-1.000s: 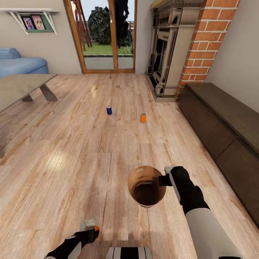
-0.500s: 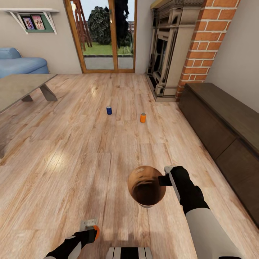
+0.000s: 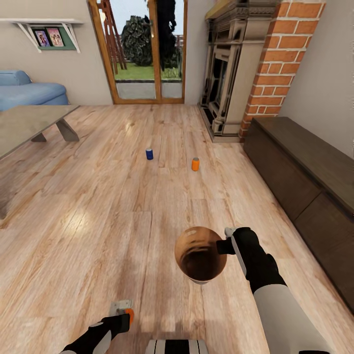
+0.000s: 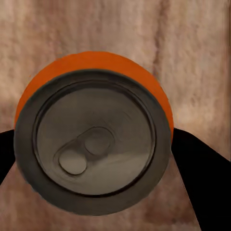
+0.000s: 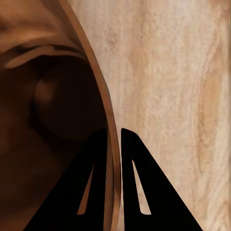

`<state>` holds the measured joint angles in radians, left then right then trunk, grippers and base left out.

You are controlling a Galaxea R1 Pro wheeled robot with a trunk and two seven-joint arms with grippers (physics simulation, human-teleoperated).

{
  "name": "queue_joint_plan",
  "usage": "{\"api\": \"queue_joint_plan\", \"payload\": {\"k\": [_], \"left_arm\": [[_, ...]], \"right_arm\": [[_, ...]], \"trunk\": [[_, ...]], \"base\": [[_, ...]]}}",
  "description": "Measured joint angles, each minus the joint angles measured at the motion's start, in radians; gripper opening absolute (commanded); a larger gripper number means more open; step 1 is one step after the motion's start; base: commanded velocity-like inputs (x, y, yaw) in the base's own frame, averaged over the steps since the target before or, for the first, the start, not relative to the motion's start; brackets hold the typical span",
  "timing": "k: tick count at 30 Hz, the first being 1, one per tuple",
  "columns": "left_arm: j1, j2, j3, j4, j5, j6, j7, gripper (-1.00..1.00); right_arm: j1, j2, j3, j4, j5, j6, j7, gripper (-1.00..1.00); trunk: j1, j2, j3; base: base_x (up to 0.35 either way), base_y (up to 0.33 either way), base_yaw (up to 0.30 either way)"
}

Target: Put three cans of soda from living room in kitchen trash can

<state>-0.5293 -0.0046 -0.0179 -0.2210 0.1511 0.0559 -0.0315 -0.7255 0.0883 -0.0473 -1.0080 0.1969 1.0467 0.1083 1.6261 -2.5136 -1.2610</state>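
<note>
Orange can [image 4: 94, 132] clamped in left end effector [image 3: 124, 314], silver top facing wrist camera

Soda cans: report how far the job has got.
Nothing is binned yet. The right pincer grips the trash can's rim, and its brown inside looks empty. The left pincer holds one orange can. A blue can and another orange can stand on the floor.

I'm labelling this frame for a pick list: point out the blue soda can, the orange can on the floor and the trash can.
blue soda can [image 3: 149, 154], head view, middle of its side.
orange can on the floor [image 3: 195, 164], head view, middle of its side.
trash can [image 3: 189, 241], head view, upper inner wall.
</note>
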Motion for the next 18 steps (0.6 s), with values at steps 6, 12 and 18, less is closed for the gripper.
{"api": "queue_joint_plan", "payload": {"k": [6,12,18], "left_arm": [[0.0,0.0,0.0,-0.001,0.0,0.001,-0.001,-1.0],[-0.001,0.004,0.001,-0.009,0.004,0.005,-0.006,-1.0],[-0.001,0.003,0.003,-0.015,0.007,0.034,-0.006,-1.0]], "right_arm": [[0.0,-0.001,0.0,0.0,0.001,0.0,0.0,-1.0],[0.0,-0.001,0.0,0.001,0.001,0.0,0.0,-1.0],[0.0,-0.001,-0.001,0.001,0.001,0.0,0.0,-1.0]], "trunk": [[-0.003,0.001,0.023],[-0.005,0.003,0.046],[-0.008,0.004,0.07]], "base": [[0.0,0.0,0.0],[0.0,0.0,0.0],[0.0,0.0,0.0]]}}
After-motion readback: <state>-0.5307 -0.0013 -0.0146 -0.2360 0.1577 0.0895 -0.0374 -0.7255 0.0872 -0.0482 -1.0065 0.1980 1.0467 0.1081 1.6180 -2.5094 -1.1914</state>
